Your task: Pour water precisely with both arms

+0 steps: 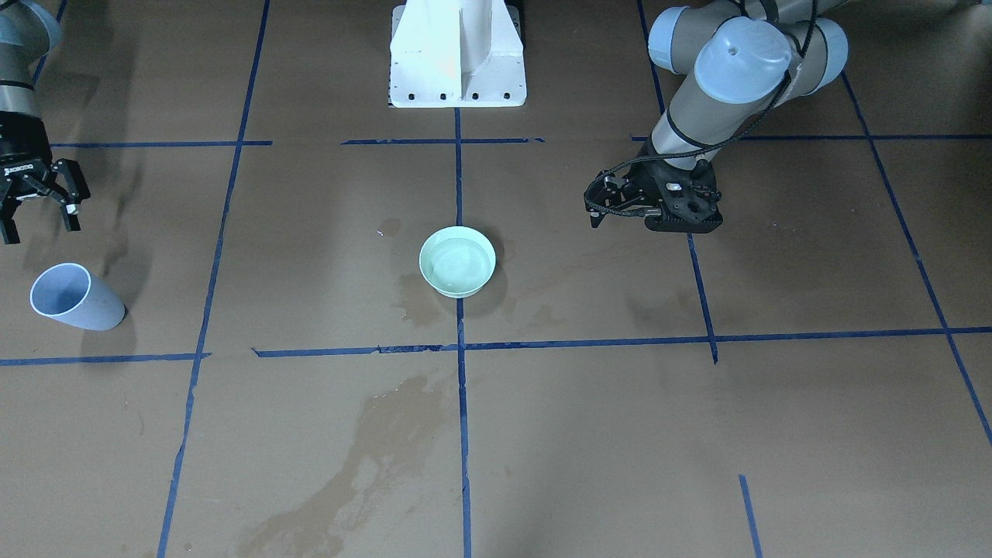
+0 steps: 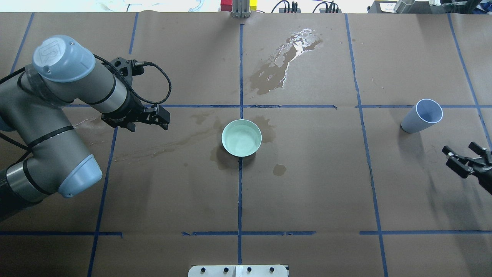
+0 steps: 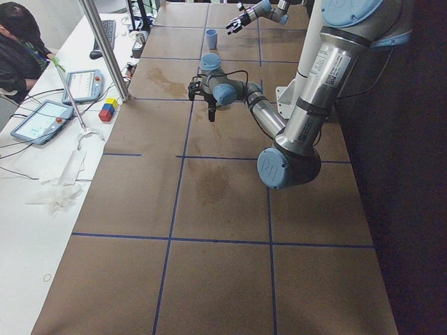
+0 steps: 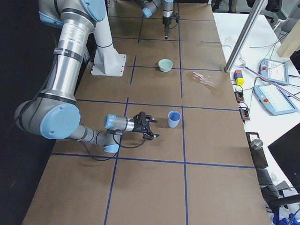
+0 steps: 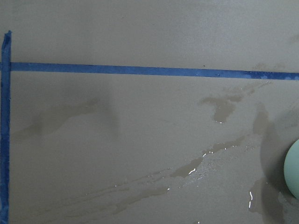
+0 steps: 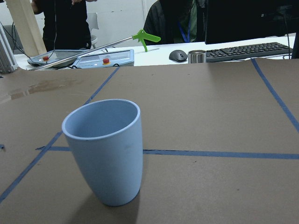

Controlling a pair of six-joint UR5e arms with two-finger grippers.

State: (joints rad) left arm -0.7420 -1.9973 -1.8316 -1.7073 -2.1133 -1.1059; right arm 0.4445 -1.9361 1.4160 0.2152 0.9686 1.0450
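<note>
Water's in the bowl, both claws holding nothing

Going by the overhead view: the water (image 2: 242, 139) sits in the mint bowl (image 2: 222, 138) mid-worktop (image 2: 307, 184), with a shiny puddle (image 2: 286, 61) at about 1 o'clock from it. The blue cup (image 2: 419, 117) stands upright way out at 3 o'clock. The right claw (image 1: 40, 223) hangs spread wide near the cup's 5 o'clock, not touching it. The left claw (image 2: 161, 120) hovers at the bowl's 9 o'clock, and it's wide open.

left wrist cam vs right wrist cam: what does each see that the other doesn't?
Left wrist only: a sliver of the green bowl at the right edge. Right wrist only: the blue cup, upright, with a keyboard far behind it. Both: brown paper crossed by blue tape.
</note>
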